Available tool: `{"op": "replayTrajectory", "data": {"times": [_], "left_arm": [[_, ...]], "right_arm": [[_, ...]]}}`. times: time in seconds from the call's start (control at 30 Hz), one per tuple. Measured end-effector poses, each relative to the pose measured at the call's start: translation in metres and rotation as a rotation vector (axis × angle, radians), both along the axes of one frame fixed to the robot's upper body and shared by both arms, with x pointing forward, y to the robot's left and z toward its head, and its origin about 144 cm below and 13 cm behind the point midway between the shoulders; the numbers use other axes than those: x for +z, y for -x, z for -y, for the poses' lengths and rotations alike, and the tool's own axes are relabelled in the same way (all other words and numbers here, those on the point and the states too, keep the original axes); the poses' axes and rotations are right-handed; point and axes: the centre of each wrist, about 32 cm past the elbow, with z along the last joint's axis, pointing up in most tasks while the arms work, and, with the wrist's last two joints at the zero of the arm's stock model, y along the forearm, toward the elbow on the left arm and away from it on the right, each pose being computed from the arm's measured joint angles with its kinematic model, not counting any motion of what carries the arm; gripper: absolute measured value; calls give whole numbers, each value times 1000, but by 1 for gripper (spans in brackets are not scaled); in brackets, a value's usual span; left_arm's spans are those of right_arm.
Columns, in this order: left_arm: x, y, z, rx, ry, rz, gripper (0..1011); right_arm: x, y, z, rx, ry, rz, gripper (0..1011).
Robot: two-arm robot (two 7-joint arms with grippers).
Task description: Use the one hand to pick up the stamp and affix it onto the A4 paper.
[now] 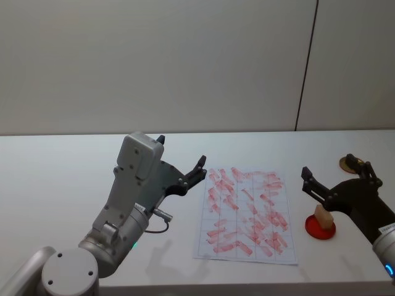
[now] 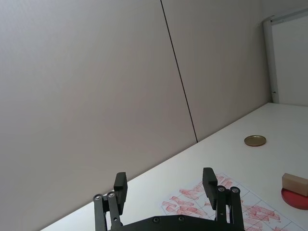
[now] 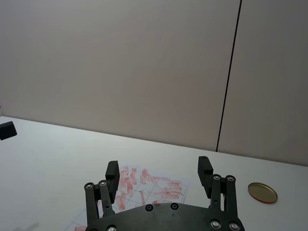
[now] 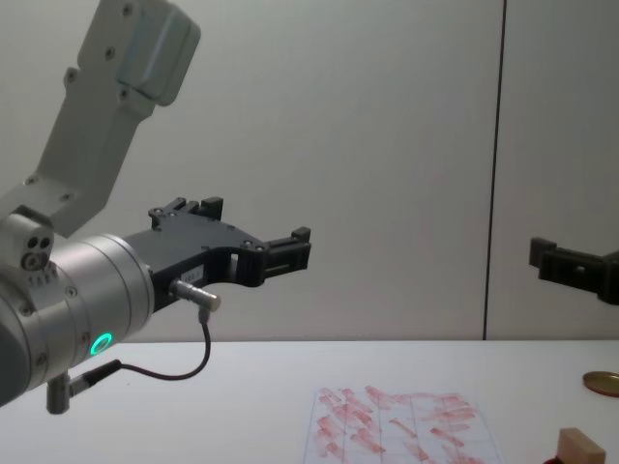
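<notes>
Right gripper (image 1: 328,165) near stamp (image 1: 322,216), pale block on red base; left gripper (image 1: 182,150) raised.

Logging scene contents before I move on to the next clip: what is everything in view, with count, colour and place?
A4 paper: one, white with red prints, flat on the table.
stamp: one, pale wood, standing on the red pad, right of the paper.
red pad: one, red, round, on the table.
gold disc: one, gold, flat on the table beyond the pad.
table: one, white.
wall: one, grey, behind the table.
left gripper: one, black, open, raised left of the paper.
right gripper: one, black, open, raised near the stamp.
</notes>
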Motion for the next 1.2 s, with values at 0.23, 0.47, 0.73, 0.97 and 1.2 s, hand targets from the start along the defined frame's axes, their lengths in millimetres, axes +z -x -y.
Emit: {"op": "replayTrajectory", "data": {"times": [0.23, 0.47, 0.73, 0.97, 1.2], "left_arm": [[0, 0, 0, 0, 0, 0, 993], [0, 0, 0, 0, 0, 0, 993], [0, 0, 0, 0, 0, 0, 993], [0, 0, 0, 0, 0, 0, 993], [0, 0, 0, 0, 0, 0, 993]], "right_arm": [[-1, -5, 1, -14, -8, -21, 1001], [-4, -14, 2, -51, -12, -65, 1001], [-14, -31, 5, -112, -1, -140, 1001], [-25, -47, 6, -159, 24, -198, 1001], [-35, -61, 6, -192, 43, -252, 1001]]}}
